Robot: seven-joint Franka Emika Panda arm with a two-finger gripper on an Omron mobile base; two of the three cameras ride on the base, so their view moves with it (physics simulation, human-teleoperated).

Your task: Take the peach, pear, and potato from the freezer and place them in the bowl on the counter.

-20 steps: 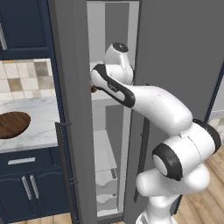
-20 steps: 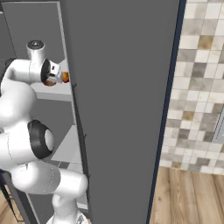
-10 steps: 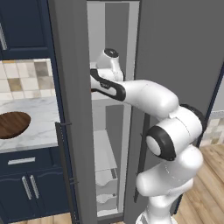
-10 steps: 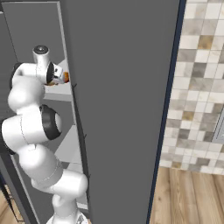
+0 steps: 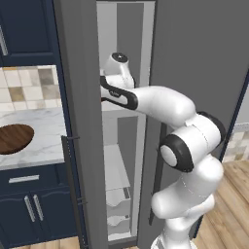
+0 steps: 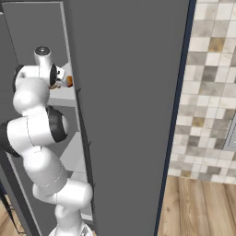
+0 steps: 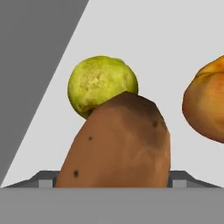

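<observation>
In the hand view the brown potato [image 7: 116,144] fills the lower middle, lying on a white shelf between my two fingertips [image 7: 45,180]. My gripper [image 7: 112,180] is open around it. The yellow-green pear [image 7: 100,83] sits just behind the potato, partly covered by it. The orange peach [image 7: 205,105] lies to the right, cut by the frame edge. From the right base view the peach [image 6: 69,81] shows on the freezer [image 6: 64,41] shelf beside my hand. The dark wooden bowl [image 5: 14,138] rests on the marble counter [image 5: 41,148] at the left.
The freezer's grey door [image 5: 78,97] stands open edge-on between my arm and the counter, with its thin dark handle [image 5: 66,185] low down. Navy cabinets [image 5: 29,209] run under the counter. White lower shelves [image 5: 114,170] sit below my arm. A grey panel [image 6: 133,115] blocks the right.
My arm has reached further into the freezer and the hand has swung left toward the shelf. The fruits on the shelf have not moved.
</observation>
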